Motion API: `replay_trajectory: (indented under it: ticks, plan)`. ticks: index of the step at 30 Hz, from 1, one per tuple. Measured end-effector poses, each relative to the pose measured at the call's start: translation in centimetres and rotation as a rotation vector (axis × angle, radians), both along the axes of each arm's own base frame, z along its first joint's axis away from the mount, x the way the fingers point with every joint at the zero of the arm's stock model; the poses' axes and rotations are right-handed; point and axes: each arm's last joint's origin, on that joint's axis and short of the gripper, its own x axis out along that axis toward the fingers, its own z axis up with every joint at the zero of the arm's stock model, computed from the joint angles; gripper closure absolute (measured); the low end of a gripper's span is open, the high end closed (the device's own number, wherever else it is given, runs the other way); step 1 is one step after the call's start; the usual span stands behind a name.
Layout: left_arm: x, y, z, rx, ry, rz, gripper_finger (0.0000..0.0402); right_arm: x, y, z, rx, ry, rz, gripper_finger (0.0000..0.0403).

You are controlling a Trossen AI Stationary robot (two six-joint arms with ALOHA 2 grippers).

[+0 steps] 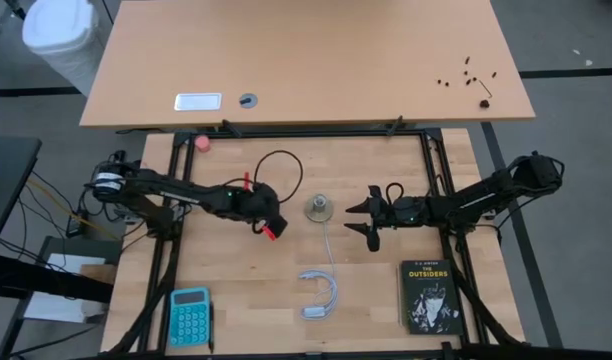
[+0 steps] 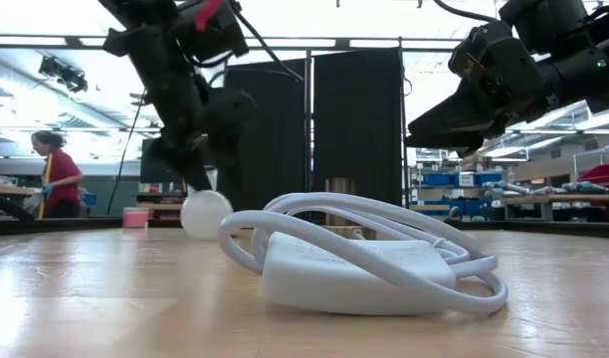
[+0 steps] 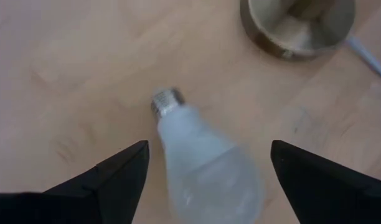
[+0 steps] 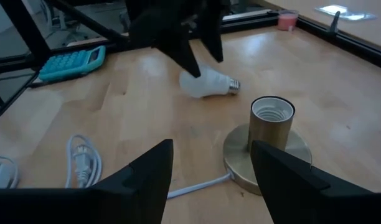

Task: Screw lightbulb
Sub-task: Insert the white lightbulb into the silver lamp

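Two grippers sit over the wooden table (image 1: 286, 320), one either side of the socket at mid-frame in the high view. Nearest the low camera lies a coiled white cord with its plug block (image 2: 354, 268), filling the lower centre of that frame; in the high view it shows as a loop in the lower middle. A teal calculator (image 1: 189, 315) lies at the lower left and a black book (image 1: 429, 295) at the lower right.

Further back, the lightbulb (image 3: 206, 165) lies on its side on the bare wood, its screw base pointing toward the back of the table, near the brass socket (image 4: 271, 121) but not touching. The left gripper (image 3: 206, 171) hangs just above the bulb with its jaws spread wide on either side of the globe; nothing is clamped, and the bulb is released. In the low view the bulb shows as a white ball in the left middle, below the dark arm.

The right gripper (image 1: 371, 217) hovers right of the socket, well apart from the bulb, fingers parted and holding nothing. The socket stands upright on its round base, open threaded mouth upward.

Inside the table edge, a small pink object (image 1: 201, 144) sits at the upper left. Far back in the low view, a person in red (image 2: 58, 171) stands at the left.
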Motion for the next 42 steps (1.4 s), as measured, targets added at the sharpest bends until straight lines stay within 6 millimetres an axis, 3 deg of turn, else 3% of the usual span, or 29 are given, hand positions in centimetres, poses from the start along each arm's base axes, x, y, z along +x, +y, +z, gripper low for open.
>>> replay_trajectory:
  ticks: [21,30,42]
  plan:
    - [-1.0,-0.1,-0.4,-0.011,0.109,0.013,0.008,0.0,0.0,0.0,-0.005,0.006,0.002,0.0176]
    - [-1.1,0.2,-0.4,0.128,0.175,-0.1,0.008,0.0,0.0,0.0,-0.007,0.005,0.003,0.0176]
    - [-0.9,1.1,-1.8,0.081,0.23,-0.065,0.008,0.0,0.0,0.0,-0.007,0.006,0.004,0.0176]
